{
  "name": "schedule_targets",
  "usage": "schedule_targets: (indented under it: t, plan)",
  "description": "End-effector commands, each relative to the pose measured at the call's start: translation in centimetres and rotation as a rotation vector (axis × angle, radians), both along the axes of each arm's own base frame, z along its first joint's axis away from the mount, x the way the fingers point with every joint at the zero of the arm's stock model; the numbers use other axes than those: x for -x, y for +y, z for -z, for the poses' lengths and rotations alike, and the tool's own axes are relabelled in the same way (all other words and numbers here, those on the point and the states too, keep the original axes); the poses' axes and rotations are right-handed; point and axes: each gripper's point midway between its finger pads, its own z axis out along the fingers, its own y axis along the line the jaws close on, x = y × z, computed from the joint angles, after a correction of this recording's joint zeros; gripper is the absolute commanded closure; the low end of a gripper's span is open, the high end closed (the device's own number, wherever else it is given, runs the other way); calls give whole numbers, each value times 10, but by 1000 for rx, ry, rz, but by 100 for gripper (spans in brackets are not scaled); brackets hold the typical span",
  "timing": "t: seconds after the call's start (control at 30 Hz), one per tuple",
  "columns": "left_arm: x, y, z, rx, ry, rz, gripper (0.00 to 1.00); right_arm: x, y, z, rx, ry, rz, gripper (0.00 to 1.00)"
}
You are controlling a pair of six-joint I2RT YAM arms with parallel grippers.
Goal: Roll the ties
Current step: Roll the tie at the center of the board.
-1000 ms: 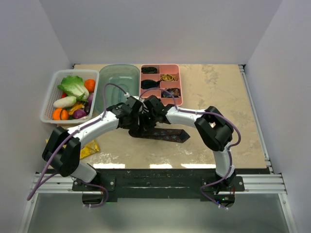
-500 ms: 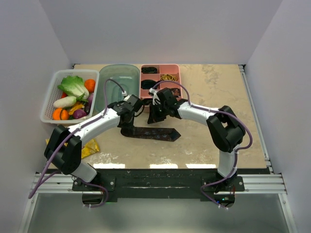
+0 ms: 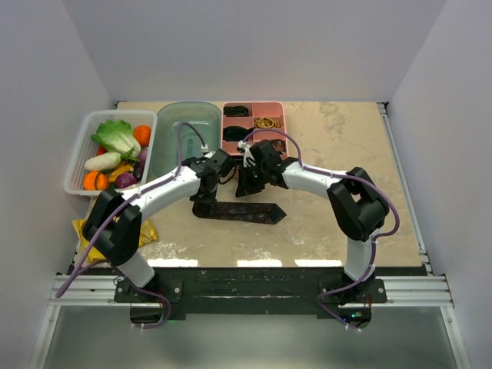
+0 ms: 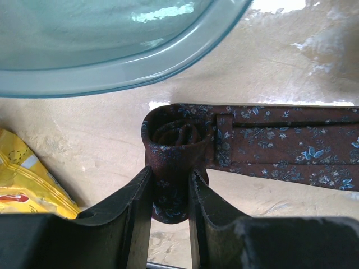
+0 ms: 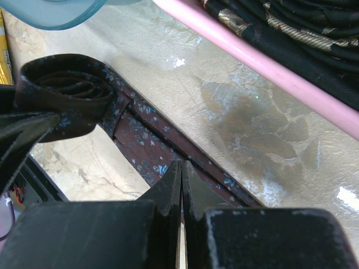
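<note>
Your left claw (image 4: pixel 171 185) pinches the rolled end (image 4: pixel 178 137) of the maroon tie (image 3: pixel 246 213), lying mid-frame overhead, below the pink tray (image 3: pixel 285 131). Your right claw (image 5: pixel 181 167) hovers shut, empty. Hold the coil tight; roll squarely along the flat length.

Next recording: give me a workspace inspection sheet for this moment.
Surface: beige marbled tabletop, darker blotch beside the tray.
Job's things: brown-maroon patterned fabric tie, one end rolled, the rest flat; dark coiled ties in pink compartment tray.
Clutter: teal plastic tub; white basket of toy vegetables; yellow packet.
Grippers: left claw clamps the roll; right claw shut over the flat stretch, contact unclear.
Cables: purple cables run along both arms.
Surroundings: plain white walls; metal rails, black beam and grey floor at the table's front edge.
</note>
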Motion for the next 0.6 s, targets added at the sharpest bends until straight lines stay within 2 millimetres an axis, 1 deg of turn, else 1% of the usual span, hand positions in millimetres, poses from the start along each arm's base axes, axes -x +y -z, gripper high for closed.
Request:
schedule_targets:
  t: [0.0,0.03,0.1,0.13,0.3,0.37,0.4,0.47,0.57]
  plan:
    - [-7,-12,-5,-10,-21,-13,100,-4,-1,-19,-27,-56,-9,100]
    - [-5,-14,-2,-24,-10,-5,100,-4,0,-19,-28,-57,-10,100]
    - [-4,-17,-2,-37,-4,0,100,-3,0,-17,-25,-53,-9,100]
    - [-3,-19,2,-53,2,5,100,-3,0,-17,-26,-55,-10,100]
    - [1,-29,7,-76,9,22,99,-4,0,-16,-25,-51,-9,100]
    - [1,-34,9,-66,7,27,97,-3,-1,-14,-21,-49,-10,100]
    - [1,-38,10,-59,9,33,94,-3,-1,-15,-24,-50,-9,100]
    - [1,-45,14,-37,16,50,91,-2,0,-13,-21,-46,-13,100]
    - [3,-55,20,-2,31,75,82,-2,-1,-12,-18,-43,-10,100]
